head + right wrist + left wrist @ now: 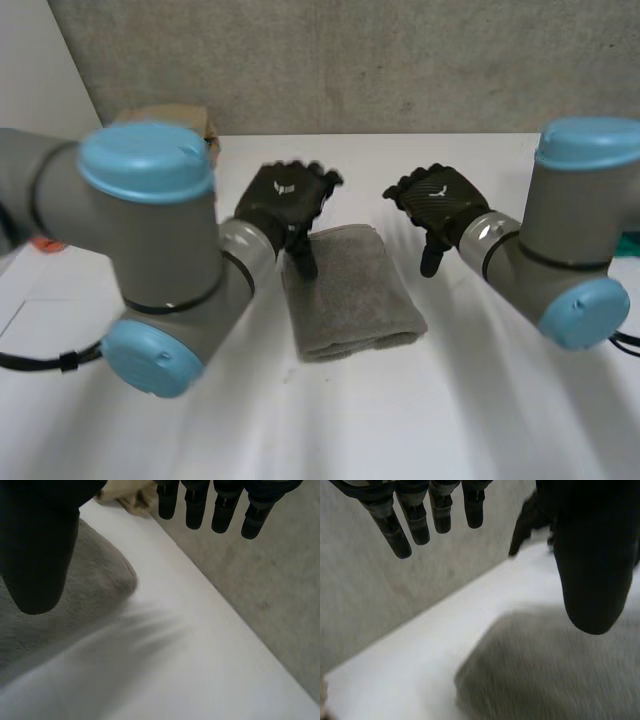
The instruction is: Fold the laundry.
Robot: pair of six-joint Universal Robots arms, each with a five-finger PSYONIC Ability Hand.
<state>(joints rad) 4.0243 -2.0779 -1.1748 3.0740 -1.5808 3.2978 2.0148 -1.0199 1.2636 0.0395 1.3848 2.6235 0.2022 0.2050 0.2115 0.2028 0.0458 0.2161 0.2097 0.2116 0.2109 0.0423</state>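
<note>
Two robot hands (285,195) (440,198) straight-fingered near towel (350,295).

White table (470,420) carries a tan, box-like object (200,120) at its far left corner; a grey concrete wall (400,60) stands behind the far edge. A small orange item (45,243) sits by the left edge and a teal item (630,245) by the right edge; neither is identifiable.

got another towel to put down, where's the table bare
Widest bare patch: the near table, in front of the folded towel, between the left arm and right arm. A narrower strip lies free between towel and wall. Crowded at the towel's far corners, where the left hand and right hand hover.
</note>
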